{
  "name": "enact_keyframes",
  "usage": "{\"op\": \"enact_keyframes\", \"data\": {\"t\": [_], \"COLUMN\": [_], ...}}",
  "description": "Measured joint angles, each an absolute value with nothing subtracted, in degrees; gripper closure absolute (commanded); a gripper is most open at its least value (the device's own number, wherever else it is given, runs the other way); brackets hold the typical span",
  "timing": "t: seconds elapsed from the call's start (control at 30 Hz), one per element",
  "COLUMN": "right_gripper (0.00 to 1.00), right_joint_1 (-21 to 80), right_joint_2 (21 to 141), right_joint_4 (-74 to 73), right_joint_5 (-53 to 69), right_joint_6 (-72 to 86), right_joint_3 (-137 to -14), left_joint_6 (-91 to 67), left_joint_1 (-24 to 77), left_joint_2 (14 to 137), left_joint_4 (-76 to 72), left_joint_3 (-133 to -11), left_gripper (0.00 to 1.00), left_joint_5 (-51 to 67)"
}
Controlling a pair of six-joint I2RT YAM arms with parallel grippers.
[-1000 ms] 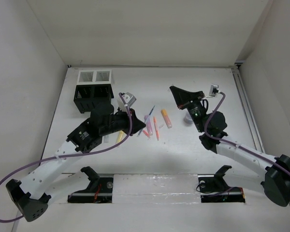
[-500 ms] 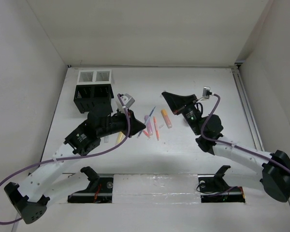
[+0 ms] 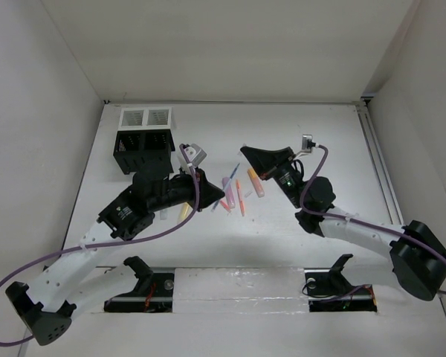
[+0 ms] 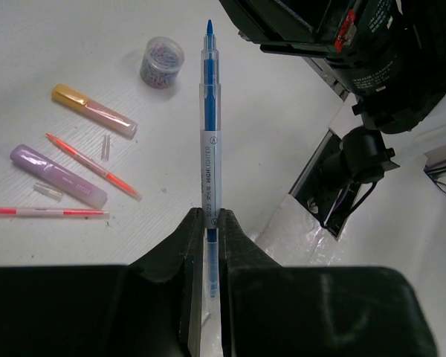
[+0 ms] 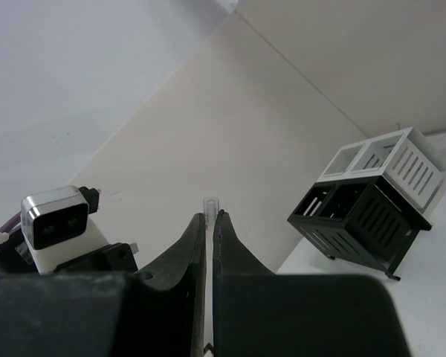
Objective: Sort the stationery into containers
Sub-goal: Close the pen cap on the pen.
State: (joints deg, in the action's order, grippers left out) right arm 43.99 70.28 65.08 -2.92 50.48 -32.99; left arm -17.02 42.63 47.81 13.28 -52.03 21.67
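Note:
My left gripper (image 4: 207,216) is shut on a blue pen (image 4: 208,126), whose bare tip points away toward the right arm. In the top view the left gripper (image 3: 220,195) hovers beside the loose stationery. My right gripper (image 5: 209,217) is shut on a small clear cap (image 5: 209,204). From above, the right gripper (image 3: 245,151) is raised over the table's middle. On the table lie a purple marker (image 4: 58,175), an orange marker (image 4: 94,111), a thin orange pen (image 4: 93,165) and a pink pen (image 4: 44,212). The black container (image 3: 143,151) and the white container (image 3: 146,117) stand at the back left.
A small round jar of clips (image 4: 162,61) stands beyond the markers. A yellow marker (image 3: 184,210) lies partly under the left arm. White walls close in the table on three sides. The two arm bases sit at the near edge.
The right arm has swung left with the cap, bringing its gripper closer to the left gripper. The left arm has barely shifted and still holds the pen.

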Motion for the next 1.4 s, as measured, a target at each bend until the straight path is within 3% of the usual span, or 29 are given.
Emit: {"op": "enact_keyframes", "data": {"t": [1.4], "right_gripper": [1.00], "right_joint_1": [43.99], "right_joint_2": [70.22], "right_joint_4": [65.08], "right_joint_5": [1.32], "right_joint_6": [51.09], "right_joint_3": [-31.88], "left_joint_6": [-17.04], "left_joint_1": [42.63], "left_joint_2": [46.46], "left_joint_4": [13.08], "left_joint_3": [-51.99], "left_gripper": [1.00], "left_joint_5": [19.77]}}
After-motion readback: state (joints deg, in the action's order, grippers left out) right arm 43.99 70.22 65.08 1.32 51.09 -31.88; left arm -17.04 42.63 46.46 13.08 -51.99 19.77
